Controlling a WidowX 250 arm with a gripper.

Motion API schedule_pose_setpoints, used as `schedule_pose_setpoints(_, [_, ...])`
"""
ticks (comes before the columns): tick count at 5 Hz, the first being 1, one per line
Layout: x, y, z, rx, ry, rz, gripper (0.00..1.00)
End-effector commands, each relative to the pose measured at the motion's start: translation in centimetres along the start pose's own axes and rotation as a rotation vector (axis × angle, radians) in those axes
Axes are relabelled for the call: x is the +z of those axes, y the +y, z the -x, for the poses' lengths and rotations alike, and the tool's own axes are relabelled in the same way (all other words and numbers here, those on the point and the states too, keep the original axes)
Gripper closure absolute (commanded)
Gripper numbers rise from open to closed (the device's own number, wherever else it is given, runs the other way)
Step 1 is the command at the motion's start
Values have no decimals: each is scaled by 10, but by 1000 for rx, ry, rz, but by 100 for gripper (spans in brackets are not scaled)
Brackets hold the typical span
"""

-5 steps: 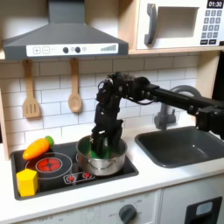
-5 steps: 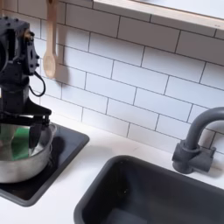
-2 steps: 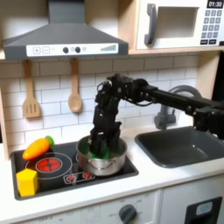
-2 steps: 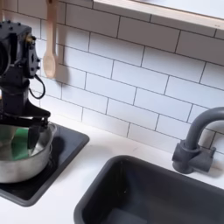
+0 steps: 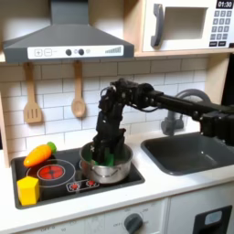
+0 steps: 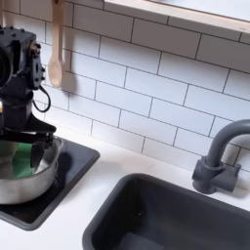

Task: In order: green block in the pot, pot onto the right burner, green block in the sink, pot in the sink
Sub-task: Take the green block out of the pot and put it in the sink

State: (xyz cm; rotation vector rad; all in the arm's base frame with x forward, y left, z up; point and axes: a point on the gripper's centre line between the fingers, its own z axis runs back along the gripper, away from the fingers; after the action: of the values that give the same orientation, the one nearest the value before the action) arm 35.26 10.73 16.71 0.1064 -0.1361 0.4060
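Observation:
The shiny steel pot (image 5: 106, 168) (image 6: 27, 178) stands on the right burner of the black cooktop (image 5: 137, 176), covering that burner. The green block (image 5: 108, 158) (image 6: 17, 162) lies inside the pot. My gripper (image 5: 106, 152) (image 6: 21, 151) reaches straight down into the pot. Its fingers stand on either side of the block. One dark finger (image 6: 39, 152) shows at the block's right side in the second exterior view. The sink (image 5: 194, 152) (image 6: 171, 217) is a dark basin to the pot's right in both exterior views.
A yellow block (image 5: 28, 190) and an orange carrot (image 5: 39, 154) lie by the left burner (image 5: 53, 171). The dark faucet (image 5: 175, 115) (image 6: 221, 154) rises behind the sink. Wooden utensils (image 5: 78, 95) (image 6: 57, 57) hang on the tiled wall.
The arm has shifted slightly over the pot, and the finger seen in the second exterior view has stayed beside the green block. Pot and block have stayed put.

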Motion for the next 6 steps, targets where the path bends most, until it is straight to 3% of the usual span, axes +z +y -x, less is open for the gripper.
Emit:
schedule_pose_setpoints(1, [-10, -3, -3, -5, 21, 0, 1])
schedule_pose_setpoints(2, [-10, -3, -1, 3, 25, -6, 100])
schedule_pose_setpoints(4, [-2, -2, 2, -3, 11, 2, 100])
schedule_pose_setpoints(6, [24, -1, 3, -18, -45, 1, 100])
